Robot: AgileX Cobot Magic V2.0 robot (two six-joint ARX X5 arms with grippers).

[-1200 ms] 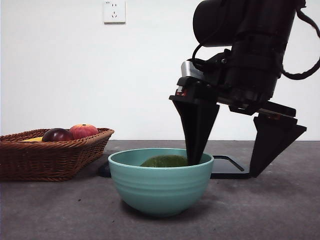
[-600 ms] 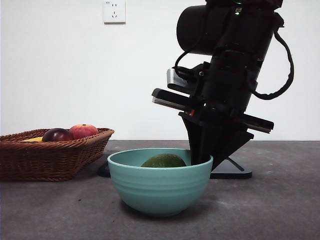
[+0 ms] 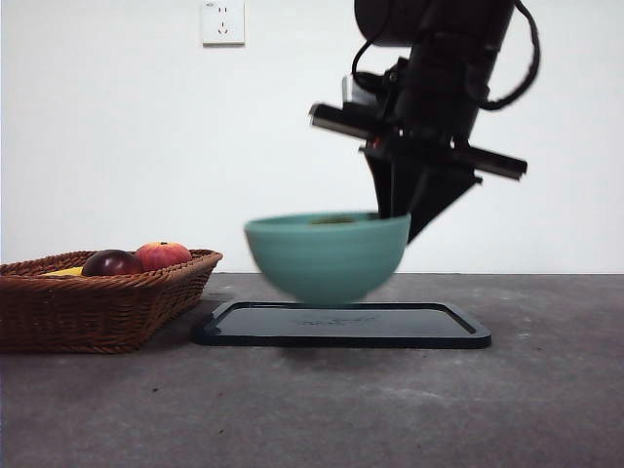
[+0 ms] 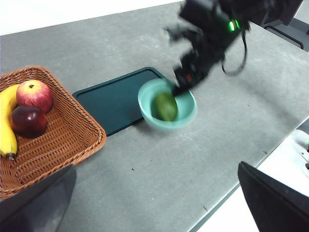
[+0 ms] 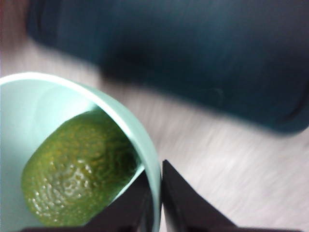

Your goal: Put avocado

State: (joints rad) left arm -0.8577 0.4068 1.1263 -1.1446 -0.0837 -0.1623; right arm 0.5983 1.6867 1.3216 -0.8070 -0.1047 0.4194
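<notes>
Your right hand (image 5: 154, 203) pinches the teal bowl (image 3: 327, 255) by its rim, so the avocado (image 5: 79, 169) rides inside above the dark tray (image 3: 341, 325); left hand (image 4: 154, 203) waits with jaws wide apart.

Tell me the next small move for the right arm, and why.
Probably lower it gently: the right end effector pinches the teal bowl's rim, the avocado lies loose inside, and the bowl hangs above the dark tray.

I see the avocado (image 5: 77, 183) inside the bowl (image 3: 327, 255), which hangs above the tray (image 3: 341, 325); the basket (image 3: 97, 307) sits left on the desk (image 3: 390, 409).
</notes>
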